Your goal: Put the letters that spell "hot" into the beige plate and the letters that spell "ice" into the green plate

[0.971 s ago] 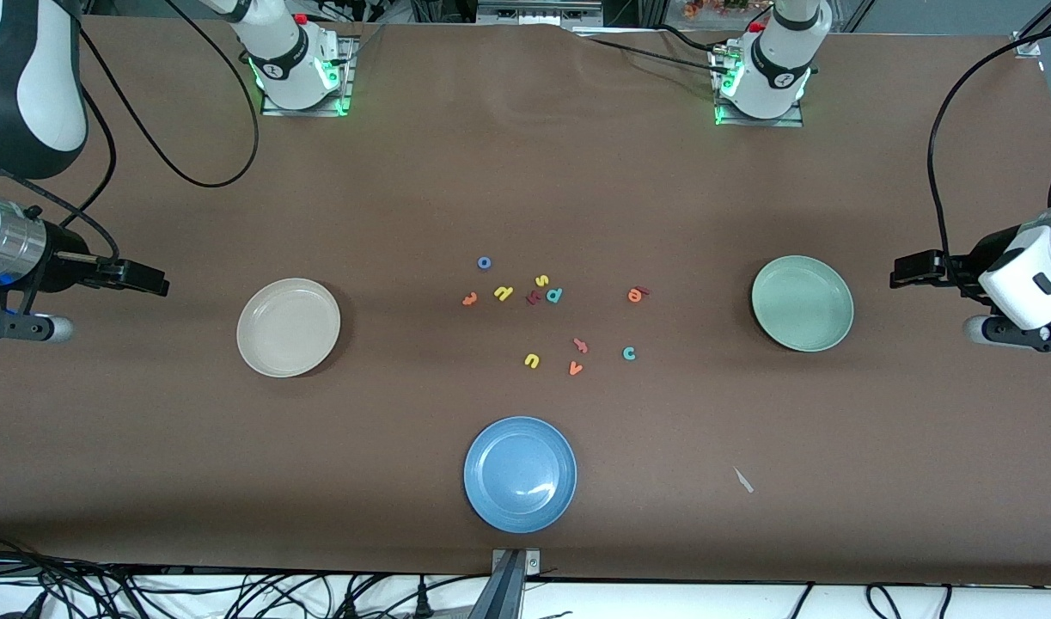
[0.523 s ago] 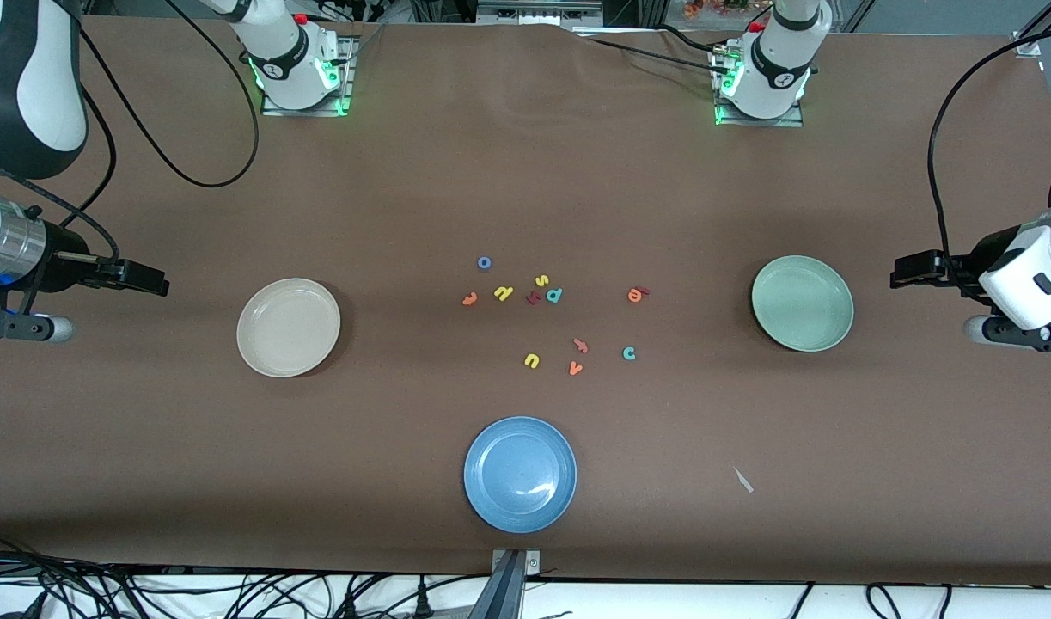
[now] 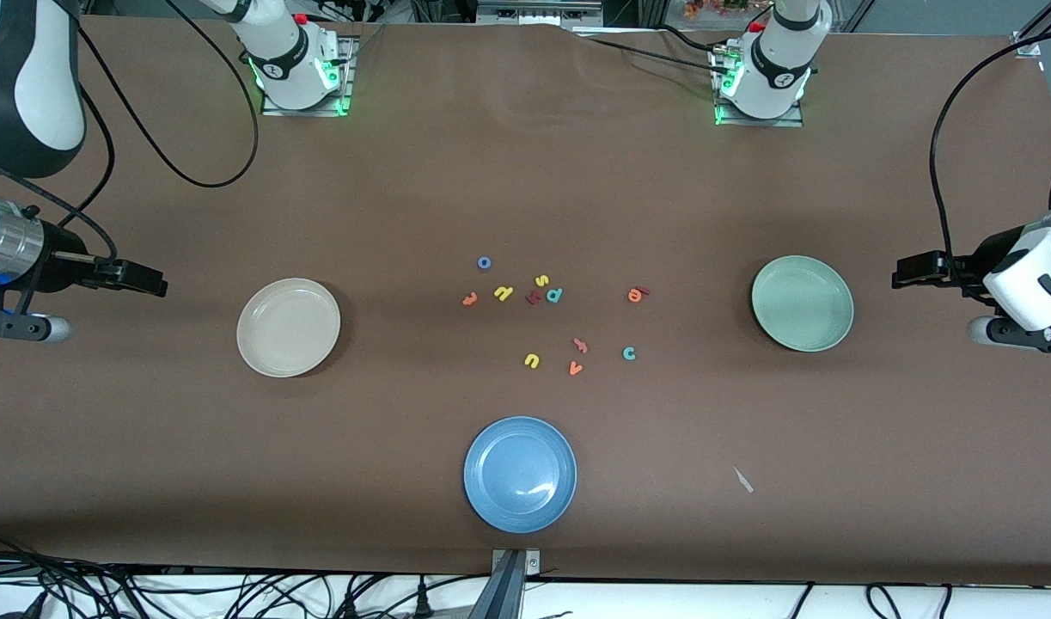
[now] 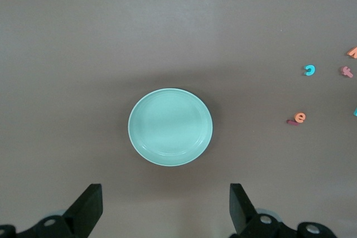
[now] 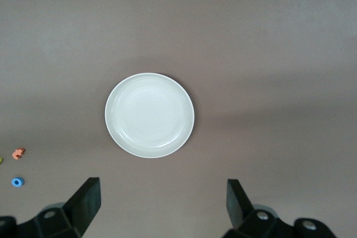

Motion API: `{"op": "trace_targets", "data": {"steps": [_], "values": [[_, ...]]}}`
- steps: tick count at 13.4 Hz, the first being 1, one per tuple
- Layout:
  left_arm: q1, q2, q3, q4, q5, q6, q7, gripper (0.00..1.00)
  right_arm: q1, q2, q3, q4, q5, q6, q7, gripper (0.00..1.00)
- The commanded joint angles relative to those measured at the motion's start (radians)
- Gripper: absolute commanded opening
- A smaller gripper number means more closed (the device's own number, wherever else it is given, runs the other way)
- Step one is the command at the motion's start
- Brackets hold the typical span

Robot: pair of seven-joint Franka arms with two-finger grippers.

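The letters lie loose mid-table: blue "o" (image 3: 484, 262), yellow "h" (image 3: 503, 293), orange "t" (image 3: 468, 299), teal "c" (image 3: 629, 352), orange "e" (image 3: 634, 295) touching the dark red "i" (image 3: 644, 291). Both plates hold nothing: the beige plate (image 3: 288, 327) toward the right arm's end, the green plate (image 3: 802, 303) toward the left arm's. My right gripper (image 3: 157, 284) hangs open over bare table beside the beige plate (image 5: 149, 115). My left gripper (image 3: 899, 273) hangs open beside the green plate (image 4: 170, 127). Each is empty.
Other letters sit among them: yellow "s" (image 3: 541, 280), teal "p" (image 3: 554, 295), a dark red branched letter (image 3: 533, 297), yellow "u" (image 3: 532, 360), orange "v" (image 3: 575, 368), a pinkish "f" (image 3: 580, 346). A blue plate (image 3: 520, 473) lies nearest the front camera. A small white scrap (image 3: 743, 480) lies beside it.
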Motion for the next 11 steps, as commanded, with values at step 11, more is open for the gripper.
{"op": "trace_targets", "data": {"steps": [11], "values": [[-0.090, -0.016, -0.079, -0.211, -0.133, 0.084, -0.330, 0.99, 0.001, 0.023, -0.002, 0.034, -0.007, 0.073, 0.008, 1.00]]}}
